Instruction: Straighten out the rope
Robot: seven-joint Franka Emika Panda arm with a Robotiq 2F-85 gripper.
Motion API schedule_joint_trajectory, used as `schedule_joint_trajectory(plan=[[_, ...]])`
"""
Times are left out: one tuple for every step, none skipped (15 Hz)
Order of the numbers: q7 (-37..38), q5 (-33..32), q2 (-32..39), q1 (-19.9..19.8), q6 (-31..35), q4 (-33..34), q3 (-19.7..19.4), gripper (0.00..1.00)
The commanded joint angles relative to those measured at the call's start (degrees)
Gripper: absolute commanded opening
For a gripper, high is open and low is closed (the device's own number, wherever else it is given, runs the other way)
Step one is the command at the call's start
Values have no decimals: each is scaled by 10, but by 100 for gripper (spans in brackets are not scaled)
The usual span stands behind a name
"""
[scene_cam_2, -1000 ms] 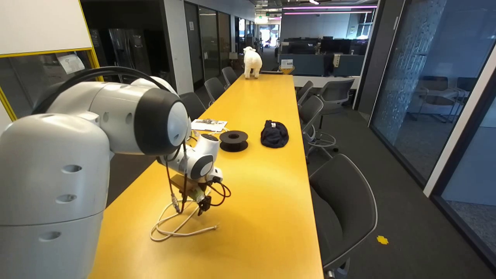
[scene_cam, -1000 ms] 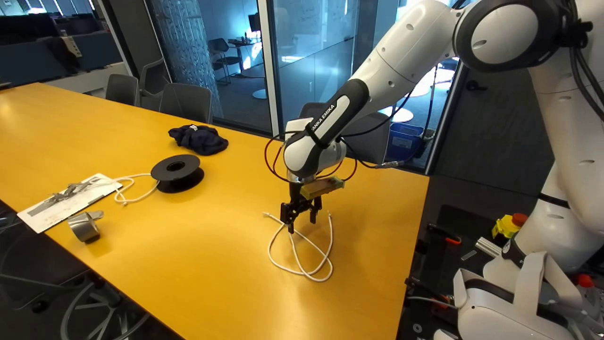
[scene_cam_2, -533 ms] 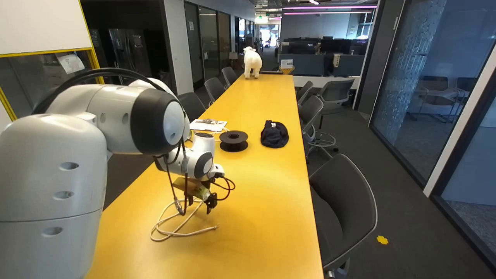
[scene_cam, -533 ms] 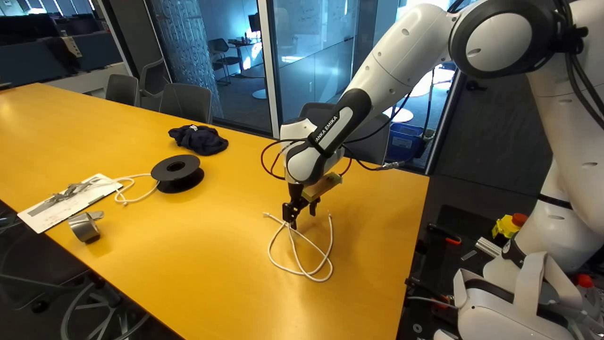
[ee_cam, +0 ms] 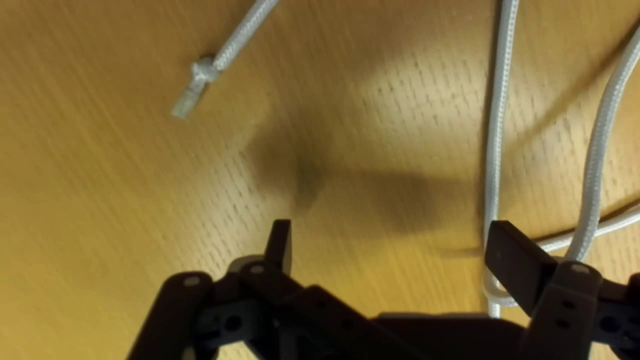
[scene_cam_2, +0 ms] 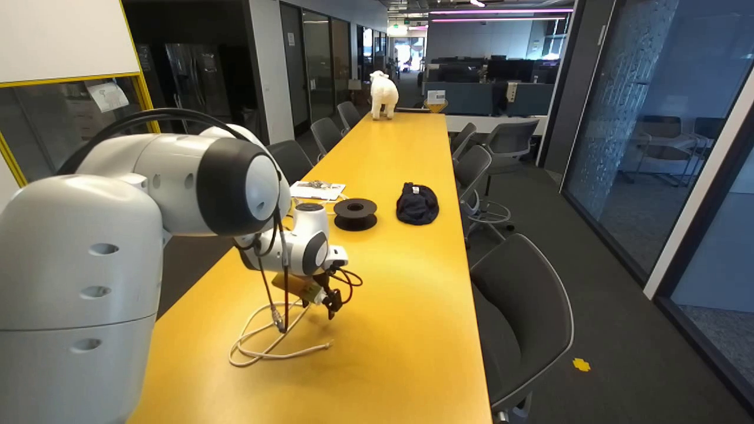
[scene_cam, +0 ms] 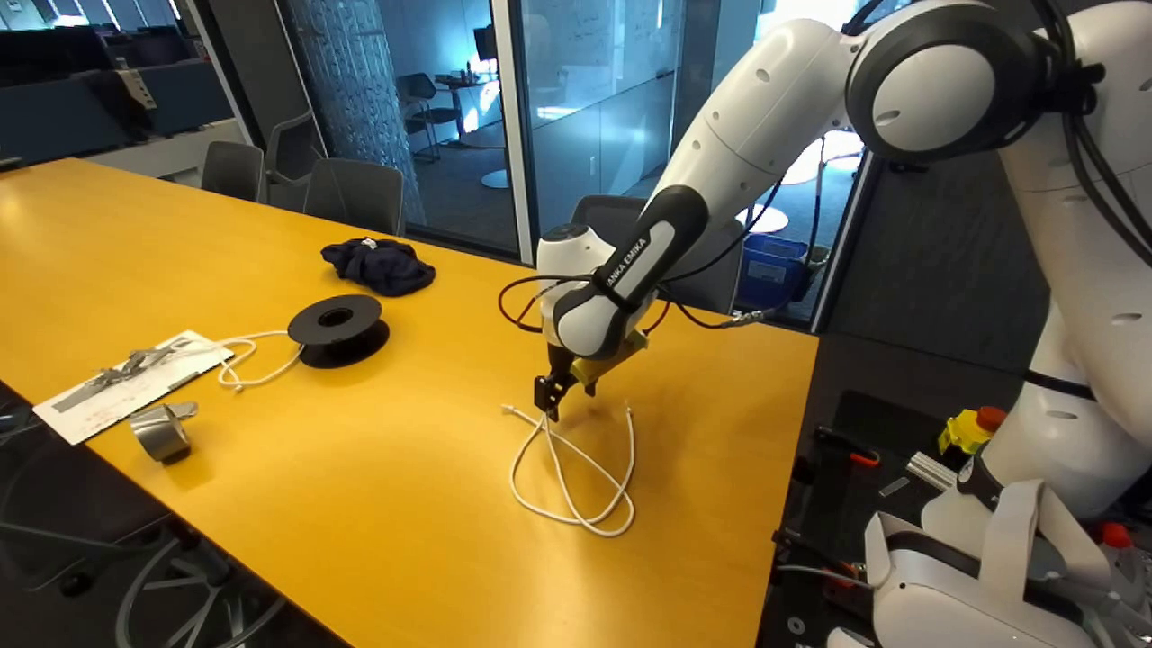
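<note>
the worktop (scene_cam: 432, 504) is long and yellow-orange, with fine wood grain and soft shadows showing in the wrist view; in an exterior view it runs away to a white fleecy animal figure (scene_cam_2: 383, 94), grey chairs (scene_cam_2: 530, 294) set along both sides; dark carpet (scene_cam_2: 612, 330) lies beside it, marked by a small yellow patch (scene_cam_2: 581, 364); glass walls (scene_cam_2: 677, 65) rise past the carpet, a yellow-framed whiteboard (scene_cam_2: 65, 38) shows on the opposite side, and pink light strips (scene_cam_2: 500, 11) glow in the distance; in an exterior view a blue bin (scene_cam: 769, 286) sits near the glass, and a white headset (scene_cam: 954, 598) lies off the worktop's edge, close to the robot base (scene_cam: 1035, 441); on the worktop a black spool (scene_cam: 337, 338) stands near a dark blue cloth (scene_cam: 382, 270); a white board (scene_cam: 126, 400) and a silver tape roll (scene_cam: 164, 436) lie by the edge, a thin white cord (scene_cam: 265, 335) stretching between board and spool; the rope (ee_cam: 495, 130) lies well apart from these, toward the worktop's end by the robot base, in curves that cross, one knotted end plain in the wrist view; the pincer (ee_cam: 392, 237) is low over the worktop near the rope, its jaws spread wide, bare wood seen between them; one jaw overlaps the rope in that view, and whether it touches cannot be told.
</note>
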Motion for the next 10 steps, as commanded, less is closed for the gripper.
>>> schedule_joint_trajectory(plan=[[44, -22, 33, 25, 29, 25, -23, 100], [50, -23, 40, 31, 31, 29, -26, 100], [53, -24, 44, 36, 29, 31, -25, 100], [58, -25, 49, 44, 28, 35, -26, 100], [61, -26, 53, 51, 25, 38, -24, 100], [66, -28, 56, 60, 24, 41, -23, 100], [71, -31, 56, 69, 23, 43, -24, 100], [77, -36, 55, 81, 26, 42, -27, 100], [81, -41, 53, 90, 26, 43, -27, 100], [85, -46, 50, 98, 25, 44, -28, 100]])
